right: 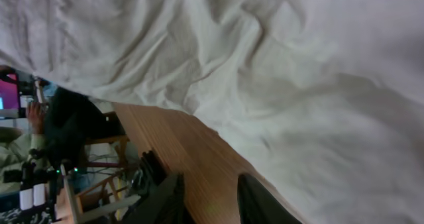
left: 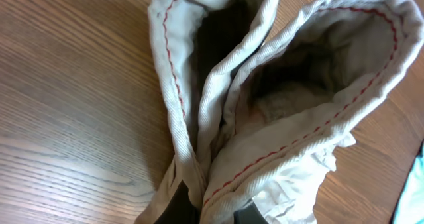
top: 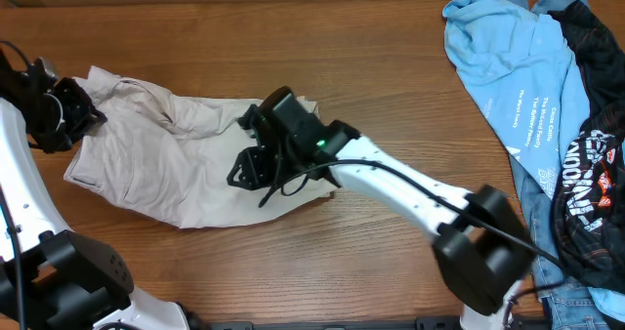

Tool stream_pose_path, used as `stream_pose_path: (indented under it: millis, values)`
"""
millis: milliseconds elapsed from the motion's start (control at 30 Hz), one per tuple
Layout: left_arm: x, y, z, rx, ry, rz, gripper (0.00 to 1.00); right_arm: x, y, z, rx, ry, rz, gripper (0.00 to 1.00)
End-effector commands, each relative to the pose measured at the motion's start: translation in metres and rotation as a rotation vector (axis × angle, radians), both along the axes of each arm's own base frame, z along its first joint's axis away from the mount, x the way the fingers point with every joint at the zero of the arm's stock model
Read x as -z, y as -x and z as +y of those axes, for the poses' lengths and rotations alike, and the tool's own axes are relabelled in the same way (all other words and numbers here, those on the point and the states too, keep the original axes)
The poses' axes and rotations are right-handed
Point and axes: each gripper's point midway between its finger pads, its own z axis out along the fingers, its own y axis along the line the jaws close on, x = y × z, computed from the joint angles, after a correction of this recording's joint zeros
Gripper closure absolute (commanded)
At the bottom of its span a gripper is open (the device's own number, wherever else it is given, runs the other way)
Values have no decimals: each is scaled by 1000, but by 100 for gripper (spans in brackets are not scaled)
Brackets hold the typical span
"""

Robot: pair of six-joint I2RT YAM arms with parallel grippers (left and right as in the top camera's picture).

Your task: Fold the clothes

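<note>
Firstly, my left jaws pinch the bunched end of the shorts (top: 166, 164), holding it up clear of the counter (top: 391, 76). My right jaws hover partly spread at the opposite edge, gripping nothing, likely positioning for the fold.

Matt woven cloth shorts (top: 166, 169), glossy wood table (top: 391, 76)

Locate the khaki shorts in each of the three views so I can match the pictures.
Overhead: the shorts are spread out left of centre, reaching from the far left edge to mid-picture.
Left wrist: the shorts fill the centre and right, showing two red-stitched openings that gather at the bottom edge.
Right wrist: the shorts cover the top and right as pale, wrinkled cloth.
Shared landmark: the wooden table under the cloth.
</note>
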Motion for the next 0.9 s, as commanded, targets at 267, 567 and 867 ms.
stream_pose_path:
  millis: [267,567,867]
  values:
    - [-31,-13,-52,154,12,-101,96,63,11,26,-32,14,95,70]
    - [-56,-22,-105,244,71,-186,96,87,22,41,-98,-46,150,70]
    - [-62,-36,-138,279,56,-223,96,94,29,47,-109,-55,174,70]
